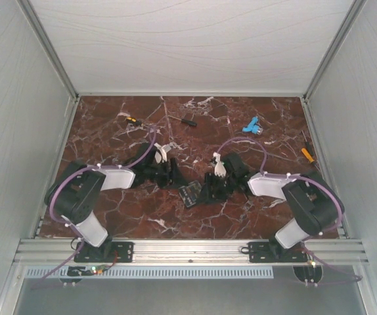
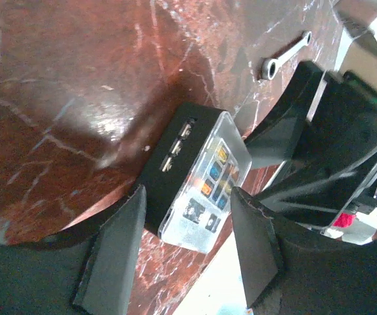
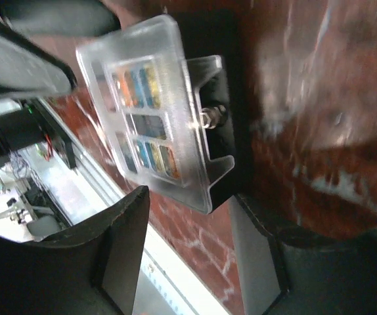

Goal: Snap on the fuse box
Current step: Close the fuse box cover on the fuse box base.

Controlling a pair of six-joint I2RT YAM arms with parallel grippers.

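Observation:
The fuse box [image 1: 190, 194] is a small black box lying on the marble table between my two grippers. A clear cover sits over its coloured fuses [image 2: 216, 172]; I cannot tell whether the cover is latched. In the left wrist view the box [image 2: 192, 177] lies tilted, its near end between the fingertips of my open left gripper [image 2: 185, 246], with the left finger against its black side. My right gripper [image 3: 188, 249] is open too. Its right finger [image 3: 257, 256] meets the black base of the box [image 3: 155, 111], while the other stands clear of the cover's corner.
A silver spanner [image 2: 284, 56] lies beyond the box. At the back of the table are a blue part [image 1: 251, 125], two small screwdrivers [image 1: 188, 120] [image 1: 132, 121] and an orange-handled tool [image 1: 307, 155] at the right wall. White walls close in both sides.

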